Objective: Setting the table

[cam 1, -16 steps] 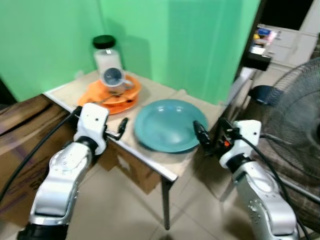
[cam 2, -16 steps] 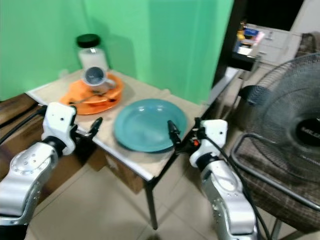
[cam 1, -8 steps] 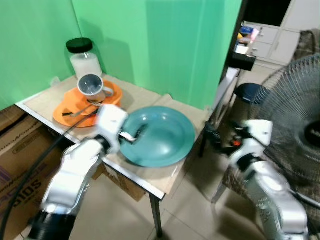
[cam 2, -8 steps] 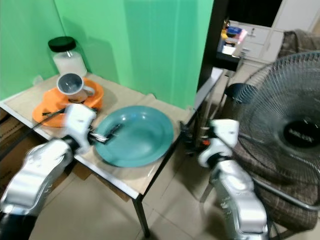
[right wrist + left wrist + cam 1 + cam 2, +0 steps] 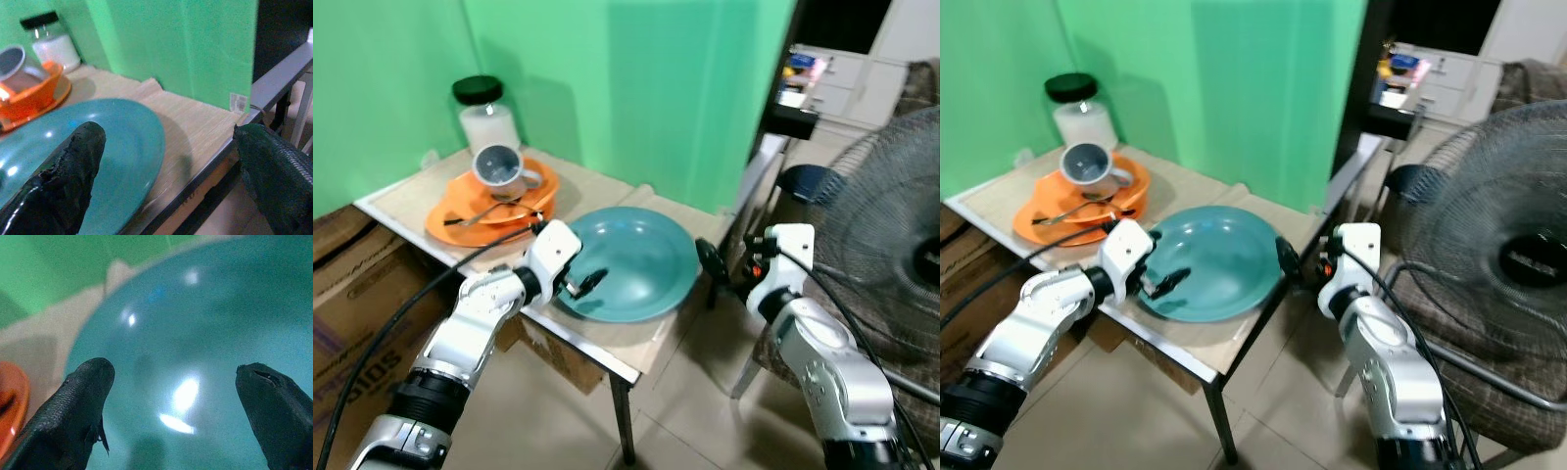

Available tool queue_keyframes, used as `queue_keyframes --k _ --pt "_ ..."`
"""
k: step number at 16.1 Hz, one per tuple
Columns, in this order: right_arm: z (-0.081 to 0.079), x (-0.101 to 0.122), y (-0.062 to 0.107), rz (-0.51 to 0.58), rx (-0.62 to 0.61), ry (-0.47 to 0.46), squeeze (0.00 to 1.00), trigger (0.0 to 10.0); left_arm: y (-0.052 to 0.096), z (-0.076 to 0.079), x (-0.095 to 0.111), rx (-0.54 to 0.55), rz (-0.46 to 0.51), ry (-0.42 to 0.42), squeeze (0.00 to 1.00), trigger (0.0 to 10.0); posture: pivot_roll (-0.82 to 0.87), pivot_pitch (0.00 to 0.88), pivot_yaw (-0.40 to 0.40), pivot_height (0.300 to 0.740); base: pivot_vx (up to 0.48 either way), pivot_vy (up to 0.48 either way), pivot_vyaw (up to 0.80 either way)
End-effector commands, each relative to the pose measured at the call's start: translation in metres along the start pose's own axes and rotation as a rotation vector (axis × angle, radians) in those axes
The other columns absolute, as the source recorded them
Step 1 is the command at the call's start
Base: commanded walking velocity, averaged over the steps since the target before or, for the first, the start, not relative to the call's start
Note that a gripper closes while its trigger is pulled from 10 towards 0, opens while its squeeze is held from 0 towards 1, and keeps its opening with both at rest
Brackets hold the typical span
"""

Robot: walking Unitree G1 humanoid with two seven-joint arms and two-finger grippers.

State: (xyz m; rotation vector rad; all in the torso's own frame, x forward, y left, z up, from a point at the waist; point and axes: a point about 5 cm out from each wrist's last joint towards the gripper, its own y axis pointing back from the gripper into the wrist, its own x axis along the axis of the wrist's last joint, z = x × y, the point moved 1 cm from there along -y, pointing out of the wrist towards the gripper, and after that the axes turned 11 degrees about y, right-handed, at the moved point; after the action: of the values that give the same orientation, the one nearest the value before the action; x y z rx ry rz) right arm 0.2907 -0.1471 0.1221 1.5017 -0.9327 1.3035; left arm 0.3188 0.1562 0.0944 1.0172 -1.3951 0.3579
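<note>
Both grippers open at one teal plate (image 5: 636, 259) on the small table (image 5: 411, 191).
Left gripper (image 5: 584, 284) jaws wide apart over the plate's near rim, holding nothing; right gripper (image 5: 705, 257) jaws wide apart beside its right edge. One orange plate (image 5: 460, 220) carries one mug (image 5: 501, 168) and one spoon (image 5: 489, 211); one jar (image 5: 484, 113) behind. Cardboard box (image 5: 357, 323) lettering unreadable.

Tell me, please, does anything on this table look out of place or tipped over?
Yes. The grey mug lies on its side on the orange dishes, its opening facing the camera, with a spoon beside it. The teal plate sits flat, and the lidded jar stands upright.
</note>
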Motion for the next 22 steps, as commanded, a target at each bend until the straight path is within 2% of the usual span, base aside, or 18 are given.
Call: queue_keyframes --k 1,4,5,6,8,10,14,15,16,22 --pt "-0.001 0.002 -0.005 -0.002 0.008 -0.04 0.0 10.0 0.001 -0.008 -0.008 0.033 -0.042 -0.027 0.0 10.0 0.04 0.0 0.053 0.74 0.0 0.0 0.0" --pt "-0.003 -0.001 -0.014 -0.058 0.008 -0.136 0.0 10.0 0.003 -0.01 -0.024 0.036 -0.074 -0.027 0.0 10.0 0.04 0.0 0.053 0.74 0.0 0.0 0.0" --pt "-0.002 -0.006 -0.02 -0.12 -0.001 -0.233 0.0 10.0 0.004 -0.008 -0.03 0.034 -0.073 -0.043 0.0 10.0 0.04 0.0 0.049 0.74 0.0 0.0 0.0" --pt "-0.004 -0.009 -0.024 -0.149 0.007 -0.279 0.0 10.0 0.005 -0.006 -0.034 0.036 -0.071 -0.047 0.0 10.0 0.04 0.0 0.049 0.74 0.0 0.0 0.0" --pt "-0.01 -0.004 -0.027 -0.131 0.051 -0.336 0.0 10.0 0.004 -0.004 -0.036 0.035 -0.068 -0.05 0.0 10.0 0.04 0.0 0.049 0.74 0.0 0.0 0.0" --pt "-0.015 0.0 -0.028 -0.126 0.088 -0.374 0.0 10.0 0.003 -0.005 -0.036 0.034 -0.06 -0.055 0.0 10.0 0.04 0.0 0.049 0.74 0.0 0.0 0.0" --pt "-0.026 -0.005 -0.025 -0.189 0.176 -0.377 0.0 10.0 0.004 -0.007 -0.034 0.04 -0.046 -0.066 0.0 10.0 0.05 0.0 0.038 0.74 0.0 0.0 0.0" --pt "-0.032 -0.007 -0.023 -0.215 0.211 -0.396 0.0 3.2 0.003 -0.008 -0.033 0.04 -0.042 -0.07 0.0 10.0 0.05 0.0 0.039 0.74 0.0 0.0 0.0" --pt "-0.032 -0.007 -0.023 -0.22 0.212 -0.4 0.0 0.0 0.003 -0.008 -0.033 0.04 -0.041 -0.072 0.0 10.0 0.05 0.0 0.039 0.74 0.0 0.0 0.0" --pt "-0.031 -0.01 -0.023 -0.251 0.199 -0.4 0.0 0.0 0.002 -0.01 -0.031 0.045 -0.031 -0.09 0.0 10.0 0.05 0.0 0.038 0.74 0.0 0.0 0.0"
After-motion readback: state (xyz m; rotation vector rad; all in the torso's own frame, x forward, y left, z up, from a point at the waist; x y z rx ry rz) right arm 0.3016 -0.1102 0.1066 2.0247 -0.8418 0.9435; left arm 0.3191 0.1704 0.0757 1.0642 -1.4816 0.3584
